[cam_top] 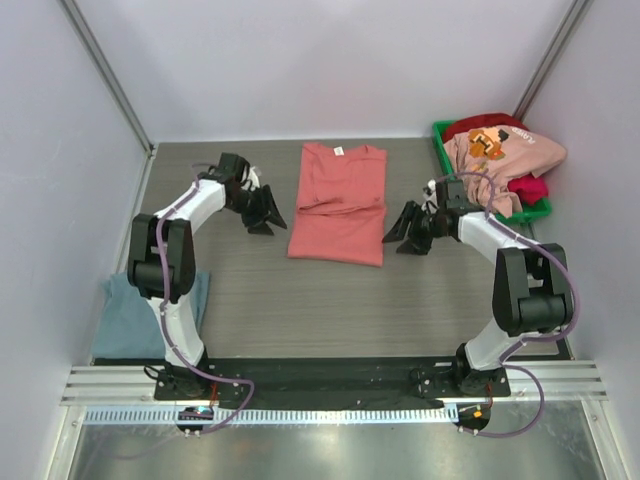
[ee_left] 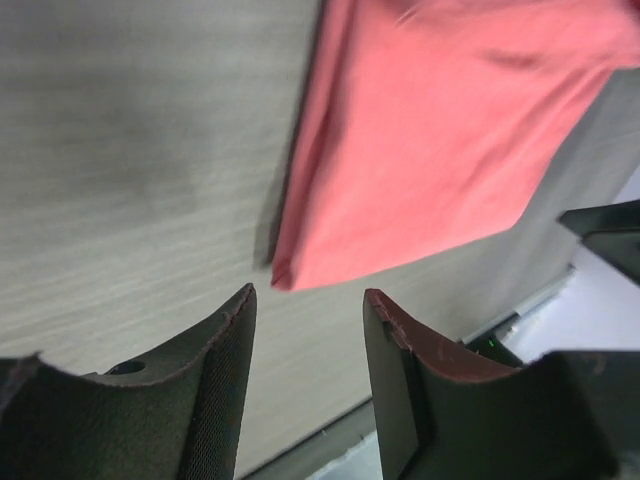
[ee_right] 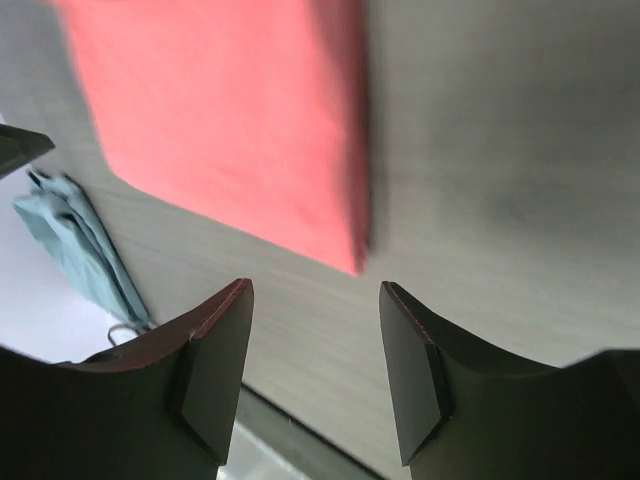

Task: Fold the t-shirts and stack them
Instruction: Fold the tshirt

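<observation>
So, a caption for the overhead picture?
Left gripper and right gripper, open, flank a part-folded salmon-red t-shirt; more shirts fill the green bin.

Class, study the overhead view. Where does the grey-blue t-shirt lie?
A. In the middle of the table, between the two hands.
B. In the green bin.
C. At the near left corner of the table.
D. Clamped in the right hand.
C: the grey-blue t-shirt lies at the near left corner of the table; the salmon-red t-shirt takes the middle and the green bin stands far right.
</observation>
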Available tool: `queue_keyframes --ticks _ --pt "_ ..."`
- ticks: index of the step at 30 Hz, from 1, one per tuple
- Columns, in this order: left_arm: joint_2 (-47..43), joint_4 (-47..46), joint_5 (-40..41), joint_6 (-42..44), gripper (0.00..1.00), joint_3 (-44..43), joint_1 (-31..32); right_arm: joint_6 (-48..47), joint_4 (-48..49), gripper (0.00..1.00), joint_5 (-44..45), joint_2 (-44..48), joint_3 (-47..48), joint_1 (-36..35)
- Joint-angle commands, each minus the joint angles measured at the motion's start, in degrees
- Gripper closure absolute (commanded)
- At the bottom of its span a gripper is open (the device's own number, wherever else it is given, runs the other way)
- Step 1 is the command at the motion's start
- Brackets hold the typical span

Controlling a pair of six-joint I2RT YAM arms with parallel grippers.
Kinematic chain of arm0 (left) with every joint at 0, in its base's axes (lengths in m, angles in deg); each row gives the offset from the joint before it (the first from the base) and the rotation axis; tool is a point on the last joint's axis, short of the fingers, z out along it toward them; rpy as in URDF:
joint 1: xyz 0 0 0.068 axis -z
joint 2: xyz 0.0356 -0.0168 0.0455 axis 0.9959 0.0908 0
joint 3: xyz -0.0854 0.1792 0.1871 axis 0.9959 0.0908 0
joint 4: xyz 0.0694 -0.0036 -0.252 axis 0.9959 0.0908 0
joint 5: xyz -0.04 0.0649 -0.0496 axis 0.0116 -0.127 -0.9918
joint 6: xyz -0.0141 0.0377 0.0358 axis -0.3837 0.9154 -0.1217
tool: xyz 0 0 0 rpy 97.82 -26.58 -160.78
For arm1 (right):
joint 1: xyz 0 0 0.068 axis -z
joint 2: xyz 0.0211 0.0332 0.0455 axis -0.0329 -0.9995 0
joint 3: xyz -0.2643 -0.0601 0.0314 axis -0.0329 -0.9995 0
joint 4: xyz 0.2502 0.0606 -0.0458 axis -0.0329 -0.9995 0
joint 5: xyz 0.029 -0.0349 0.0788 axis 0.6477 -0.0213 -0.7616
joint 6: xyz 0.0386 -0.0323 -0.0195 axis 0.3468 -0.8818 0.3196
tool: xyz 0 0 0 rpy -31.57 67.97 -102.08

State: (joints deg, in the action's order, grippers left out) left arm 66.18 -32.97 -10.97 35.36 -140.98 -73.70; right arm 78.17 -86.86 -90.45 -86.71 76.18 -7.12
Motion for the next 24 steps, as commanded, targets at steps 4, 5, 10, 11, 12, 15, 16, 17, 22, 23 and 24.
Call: queue_keyframes --ticks 4,5,10,11,12,15,16,17,22,23,24 --pt "0.7 -5.0 -11.0 -6.5 0.50 8.2 -0.1 6.6 1.8 0.42 -4.0 -0.2 -8.7 -0.4" --pt "1.2 -5.2 -11.0 -6.8 0.50 8.4 -0.1 6.9 2.8 0.42 -4.3 -1.0 -8.7 -0.4" --pt "3.4 -6.4 -11.1 -7.7 0.45 8.5 0.5 8.4 4.5 0.43 -4.1 -4.8 -7.6 -0.5" --pt "3.6 -6.3 -11.1 -7.7 0.44 8.5 0.7 8.5 4.7 0.43 -4.2 -4.8 -7.5 -0.5" --pt "4.0 -6.3 -11.1 -7.7 0.44 8.5 0.8 8.6 4.7 0.43 -4.5 -5.7 -7.5 -0.6" --pt "4.9 -6.0 -10.7 -7.6 0.45 8.3 1.7 9.1 5.1 0.43 -4.5 -7.2 -6.9 -0.7" --pt "5.0 -5.9 -10.6 -7.5 0.47 8.4 1.9 9.2 5.4 0.43 -4.6 -7.4 -6.8 -1.0" --pt "5.1 -5.7 -10.2 -7.4 0.47 8.4 2.1 9.4 5.5 0.43 -4.6 -7.8 -6.7 -1.0" --pt "5.3 -3.6 -9.2 -6.6 0.48 8.5 2.5 10.9 6.9 0.43 -4.9 -9.1 -6.8 -1.1" --pt "5.4 -3.5 -9.0 -6.5 0.48 8.7 2.4 11.1 7.1 0.44 -5.2 -9.3 -6.8 -1.3" --pt "5.7 -3.7 -8.7 -6.5 0.48 8.8 2.5 11.2 7.2 0.44 -5.1 -9.5 -6.9 -1.4"
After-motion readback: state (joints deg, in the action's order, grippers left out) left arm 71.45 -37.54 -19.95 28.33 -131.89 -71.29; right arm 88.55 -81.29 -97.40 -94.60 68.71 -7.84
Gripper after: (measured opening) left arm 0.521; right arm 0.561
